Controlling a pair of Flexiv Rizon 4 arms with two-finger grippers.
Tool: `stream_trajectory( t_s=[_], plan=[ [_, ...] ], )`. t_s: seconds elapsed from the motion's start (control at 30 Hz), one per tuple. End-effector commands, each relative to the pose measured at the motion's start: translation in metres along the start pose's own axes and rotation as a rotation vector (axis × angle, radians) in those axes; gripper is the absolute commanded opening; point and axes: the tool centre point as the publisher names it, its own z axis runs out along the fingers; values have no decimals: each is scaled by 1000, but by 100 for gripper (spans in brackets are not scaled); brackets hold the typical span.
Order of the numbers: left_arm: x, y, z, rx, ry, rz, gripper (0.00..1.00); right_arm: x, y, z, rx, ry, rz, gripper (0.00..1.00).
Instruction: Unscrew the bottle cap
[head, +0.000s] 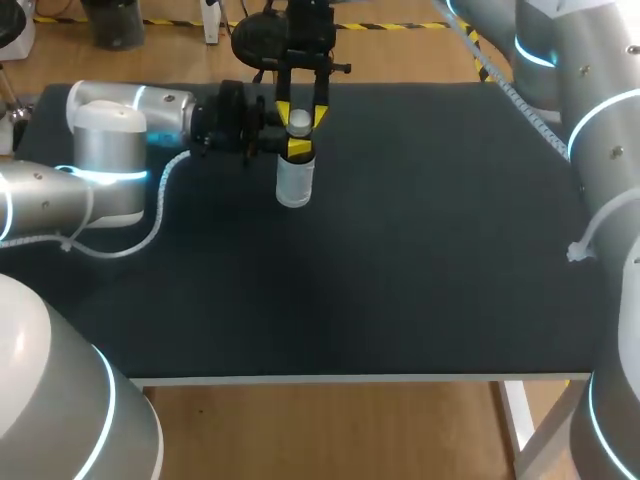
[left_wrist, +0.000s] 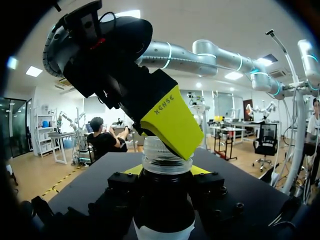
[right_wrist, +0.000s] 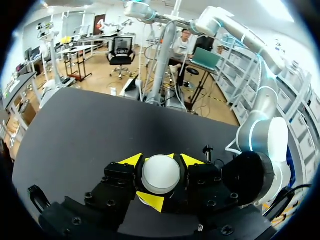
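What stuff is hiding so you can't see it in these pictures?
1. Head view: whether the cap is loose. Its joint with the bottle is too small to see and is covered by the left gripper.
2. Right wrist view: the bottle's body, hidden under the cap and the right gripper.
3. Left wrist view: the cap's top, covered by the right gripper's yellow finger.
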Motion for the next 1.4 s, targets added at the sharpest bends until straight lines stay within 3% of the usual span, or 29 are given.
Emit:
stream_trajectory(
  t_s=[0.03,1.03,1.4],
  plan=[
    [-6,3,0,1,4,-1,0,1,6,-11,3,556,-22,0],
    [-6,3,0,1,4,-1,0,3,7,-11,47,791,-186,0],
    [-6,3,0,1,4,-1,0,1,4,-14,46,771,-191,0]
  ],
)
